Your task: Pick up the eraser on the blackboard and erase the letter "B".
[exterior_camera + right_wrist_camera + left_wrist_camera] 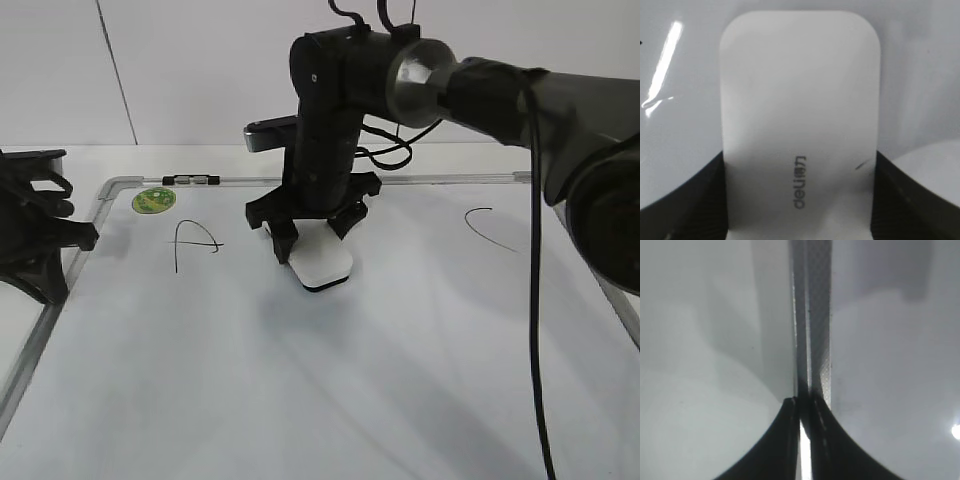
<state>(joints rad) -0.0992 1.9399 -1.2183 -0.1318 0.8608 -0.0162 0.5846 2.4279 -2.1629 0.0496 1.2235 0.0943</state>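
Two arms are in the room, and only the right one is at work: it reaches in from the far right and bends down over the middle of the blackboard [300,380], where the right gripper [312,238] pinches the eraser [321,262] between its dark fingers [283,240]. The eraser's white top faces up, its dark underside shows as a thin edge along the near side, and it seems to rest flat on the white surface. In the right wrist view the eraser [800,125] fills most of the picture, with a finger pressed against each long side near the bottom and grey lettering on its top. To the left of the eraser is a handwritten "A" [193,243], and well apart to the right is a curved "C" [487,226]. I cannot make out the letter "B"; the spot between the other two letters is covered by the arm and eraser. A round green magnet [154,200] sits at the far left corner of the board, and a thin marker [191,180] lies along the far frame just beside it. The left gripper [40,235] sits off the left edge of the board; in the left wrist view its fingers [785,440] are pressed together, holding nothing, over the board's grey frame [815,315].
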